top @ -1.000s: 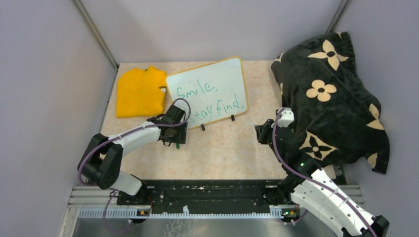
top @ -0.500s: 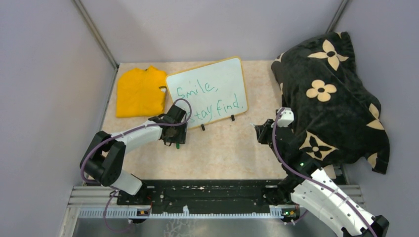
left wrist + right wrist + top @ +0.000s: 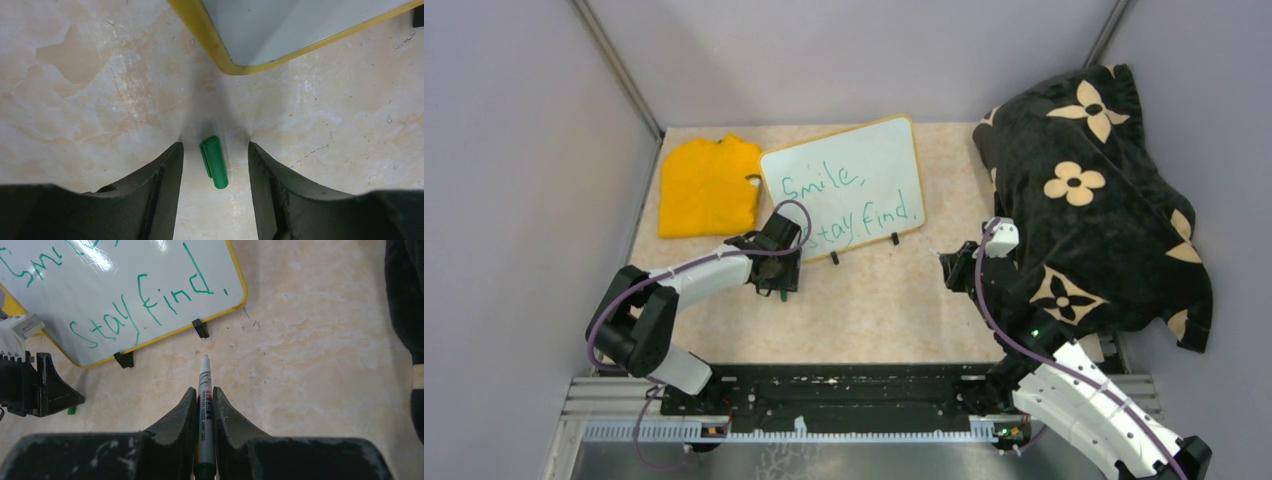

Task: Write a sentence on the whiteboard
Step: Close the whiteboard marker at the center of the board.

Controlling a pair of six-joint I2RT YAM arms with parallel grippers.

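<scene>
The whiteboard [image 3: 864,170] stands tilted at the back middle on two black clip feet, bearing the green sentence [image 3: 849,205] "Smile, Stay find." in two lines; it also shows in the right wrist view [image 3: 115,295]. My right gripper [image 3: 946,268] is shut on a white marker [image 3: 205,390], tip pointing at the board, right of it. My left gripper [image 3: 780,288] is open, low over the table by the board's near left corner [image 3: 225,67]. A green marker cap [image 3: 214,162] lies on the table between its fingers.
A folded yellow cloth [image 3: 707,185] lies left of the board. A black blanket with cream flowers [image 3: 1099,190] is heaped along the right side. Grey walls enclose the table on three sides.
</scene>
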